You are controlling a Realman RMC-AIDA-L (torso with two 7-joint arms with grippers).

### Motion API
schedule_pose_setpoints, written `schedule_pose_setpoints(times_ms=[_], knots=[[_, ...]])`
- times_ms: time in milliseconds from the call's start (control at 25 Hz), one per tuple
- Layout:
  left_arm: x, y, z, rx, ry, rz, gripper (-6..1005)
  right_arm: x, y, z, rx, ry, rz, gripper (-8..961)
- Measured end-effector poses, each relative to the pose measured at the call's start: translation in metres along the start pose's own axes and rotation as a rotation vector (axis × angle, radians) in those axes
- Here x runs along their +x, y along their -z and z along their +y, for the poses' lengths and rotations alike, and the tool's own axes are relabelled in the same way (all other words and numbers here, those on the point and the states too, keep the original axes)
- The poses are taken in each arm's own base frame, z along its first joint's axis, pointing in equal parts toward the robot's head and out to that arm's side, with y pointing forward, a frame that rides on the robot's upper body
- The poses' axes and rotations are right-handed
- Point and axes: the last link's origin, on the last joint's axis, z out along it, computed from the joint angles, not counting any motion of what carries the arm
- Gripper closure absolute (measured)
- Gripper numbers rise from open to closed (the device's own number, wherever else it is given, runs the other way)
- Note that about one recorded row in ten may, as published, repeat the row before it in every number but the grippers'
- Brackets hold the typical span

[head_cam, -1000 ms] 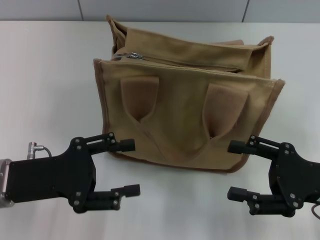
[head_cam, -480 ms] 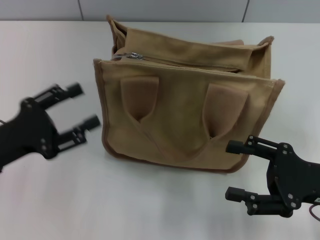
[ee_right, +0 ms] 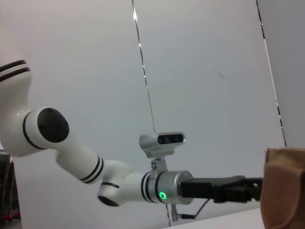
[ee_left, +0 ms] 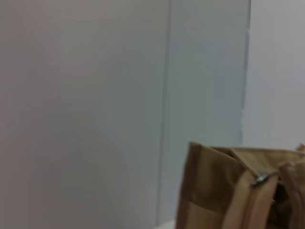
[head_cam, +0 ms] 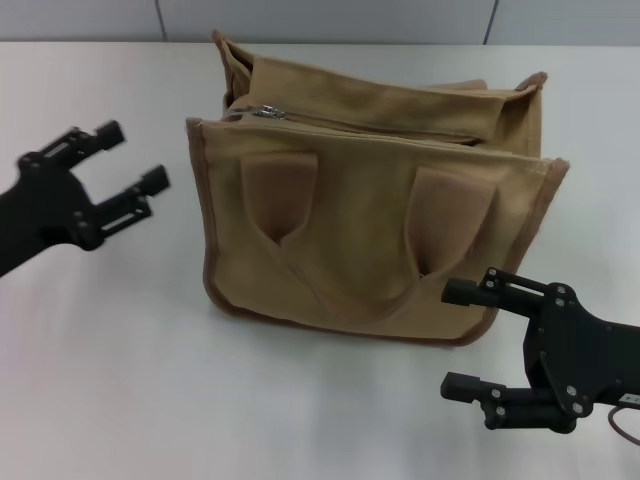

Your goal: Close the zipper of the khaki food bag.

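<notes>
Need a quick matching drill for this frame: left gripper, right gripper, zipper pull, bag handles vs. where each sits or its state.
Column A:
1. left gripper
2. right gripper
3. zipper pull
4. handles

Column B:
a. lying flat on the face of the khaki food bag
b. open, off the bag's left side
c. at the left end of the bag's top
d. open, near the bag's front right bottom corner

Pairs: 1-b, 2-d, 3-c, 4-a

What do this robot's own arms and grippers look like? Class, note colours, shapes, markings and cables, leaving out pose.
Both the left gripper and right gripper are matte black, with two slim linkage fingers dotted with small silver screws. In the right wrist view, the left arm is glossy white with black joint discs, black ring stripes, a silver cuff carrying a green light, and a thin cable.
</notes>
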Motion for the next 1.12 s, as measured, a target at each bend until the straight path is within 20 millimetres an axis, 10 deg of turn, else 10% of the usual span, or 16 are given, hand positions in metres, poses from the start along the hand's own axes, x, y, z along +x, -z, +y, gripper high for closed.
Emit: schedule_pose_setpoints(times_ms=[400, 1120], knots=[[0.01, -0.039, 0.002, -0.114, -0.042, -0.011, 226, 0.001, -0.001, 0.001, 0.002, -0.008, -0.01, 119], [0.018, -0.046, -0.005, -0.042, 0.004, 0.07, 226, 0.005, 0.001, 0.006, 0.021, -0.025, -0.027, 119]])
